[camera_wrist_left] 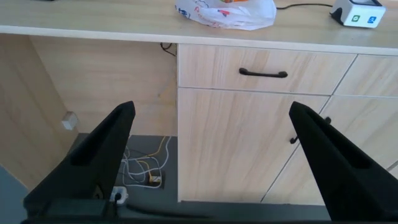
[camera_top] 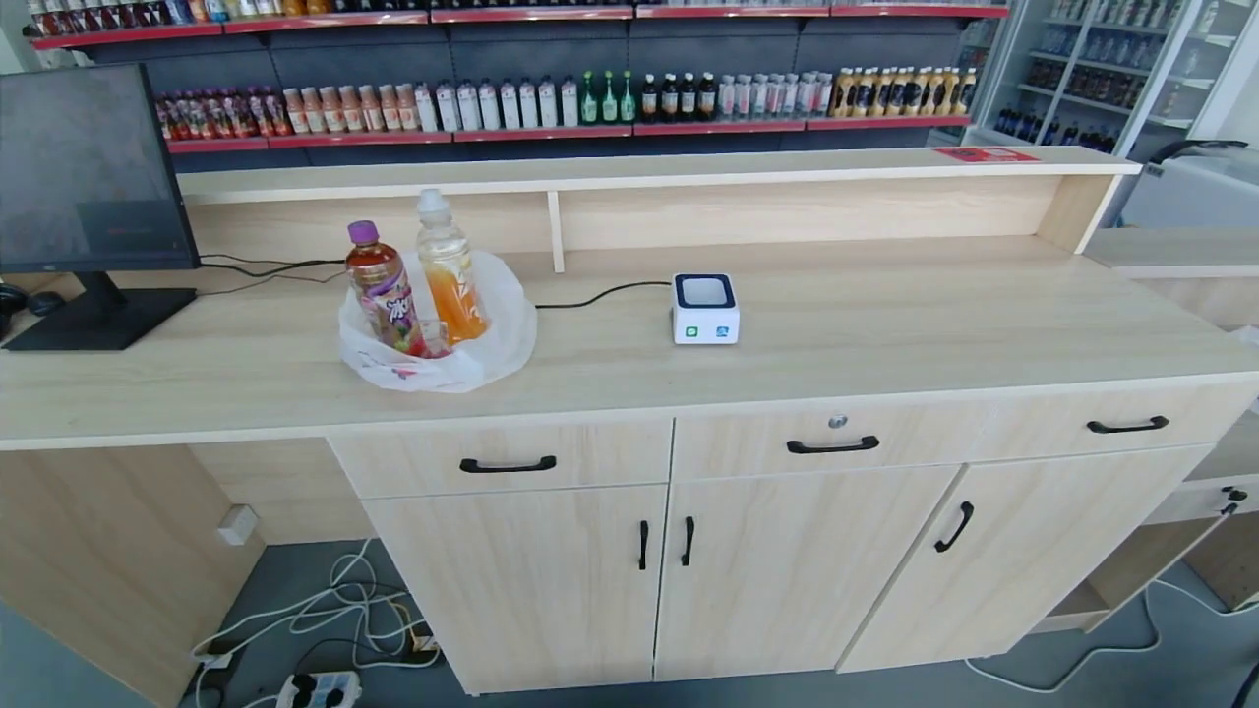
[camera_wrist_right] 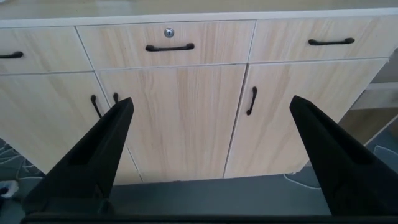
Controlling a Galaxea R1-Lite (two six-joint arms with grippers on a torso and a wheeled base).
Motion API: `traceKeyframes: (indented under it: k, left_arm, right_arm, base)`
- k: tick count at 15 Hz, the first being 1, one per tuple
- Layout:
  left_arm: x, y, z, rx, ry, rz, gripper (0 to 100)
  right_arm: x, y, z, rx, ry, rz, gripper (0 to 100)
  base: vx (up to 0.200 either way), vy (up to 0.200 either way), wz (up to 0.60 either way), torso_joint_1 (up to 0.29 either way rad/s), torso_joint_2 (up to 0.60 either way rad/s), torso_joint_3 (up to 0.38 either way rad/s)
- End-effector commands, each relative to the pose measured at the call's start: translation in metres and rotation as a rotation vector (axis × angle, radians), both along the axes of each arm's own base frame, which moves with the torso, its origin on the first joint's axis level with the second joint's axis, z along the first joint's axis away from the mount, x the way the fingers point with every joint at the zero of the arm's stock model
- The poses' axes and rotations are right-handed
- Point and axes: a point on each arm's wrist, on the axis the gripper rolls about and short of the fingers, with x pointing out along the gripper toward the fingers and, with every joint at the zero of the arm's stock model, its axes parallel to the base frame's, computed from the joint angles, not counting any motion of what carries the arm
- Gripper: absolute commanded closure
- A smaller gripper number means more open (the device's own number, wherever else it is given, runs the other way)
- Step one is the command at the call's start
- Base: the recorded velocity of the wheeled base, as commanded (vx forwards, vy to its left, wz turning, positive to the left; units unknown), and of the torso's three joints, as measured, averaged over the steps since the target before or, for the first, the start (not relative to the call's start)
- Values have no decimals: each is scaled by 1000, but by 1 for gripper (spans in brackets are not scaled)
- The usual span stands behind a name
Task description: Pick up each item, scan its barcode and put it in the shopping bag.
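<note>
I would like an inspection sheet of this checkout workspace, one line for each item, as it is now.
Surface: light wooden counter, level.
Job's things: purple-capped bottle and white-capped bottle stand in the white shopping bag; scanner apart, on its right.
Clutter: monitor at the counter's left end.
Grippers: left gripper and right gripper open, empty, low before the cabinet doors.
Cables: black scanner cable across the counter; white cables on the floor.
Surroundings: shelves of bottled drinks behind.
</note>
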Motion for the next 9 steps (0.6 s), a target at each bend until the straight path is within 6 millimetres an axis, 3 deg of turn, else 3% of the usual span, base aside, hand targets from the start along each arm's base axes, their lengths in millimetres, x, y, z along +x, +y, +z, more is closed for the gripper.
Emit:
traceKeyframes:
  k: [1,4,9]
  left_arm:
    - [0,0,0,0,0,1,0]
    - [0,0,0,-1,0,1,0]
    - [0,0,0,0,0,1,0]
  right_arm:
    - [0,0,0,0,1,0,0]
    - [0,0,0,-2,3,0,0]
    - [0,0,0,-2,3,0,0]
  base:
    - [-200,0,0,2,2,2]
    - [-200,0,0,2,2,4]
    - [0,0,0,0,0,0]
